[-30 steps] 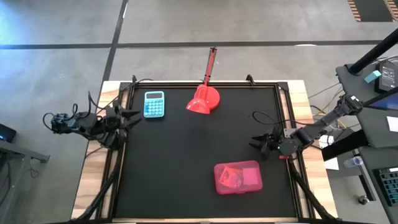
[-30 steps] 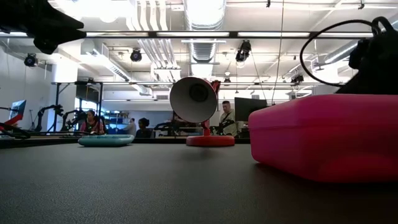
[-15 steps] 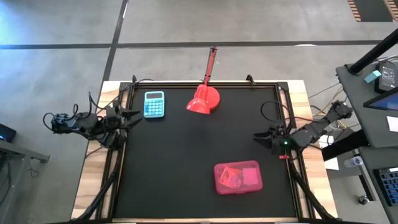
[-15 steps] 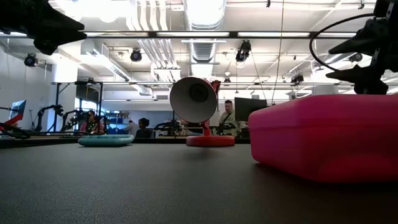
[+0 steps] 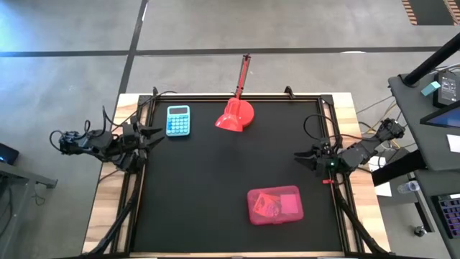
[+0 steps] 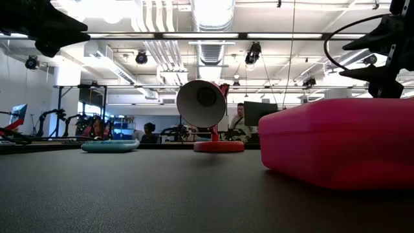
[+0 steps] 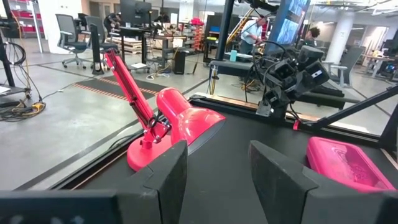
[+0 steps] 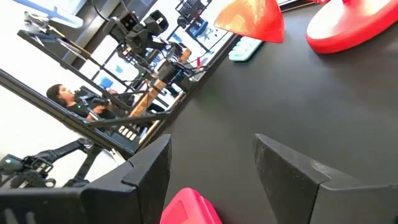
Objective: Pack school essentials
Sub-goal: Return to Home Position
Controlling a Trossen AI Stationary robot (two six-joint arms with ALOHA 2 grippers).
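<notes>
The right pincer [image 5: 302, 157] hangs over the right edge of the black table [image 5: 208, 187]. Its two dark fingers are spread apart and released, with nothing between them. They point inward across the table.

Nearest to it is the rounded pink plastic supply box [image 5: 275, 205]. It lies flat on the table, apart from the fingertips, toward the near edge and a little inward. Its lid is down. Its long axis runs side to side, parallel to the near edge and roughly in line with the pincer's reach. Blurred orange and pink shapes show through the lid; what they are cannot be told.

Farther off, toward the far edge, is the red desk lamp [image 5: 236, 115]. Beyond it lies the light-blue calculator [image 5: 178, 120], just beside the left pincer [image 5: 152, 134]. That pincer waits at the far left edge, fingers likewise parted and empty.
</notes>
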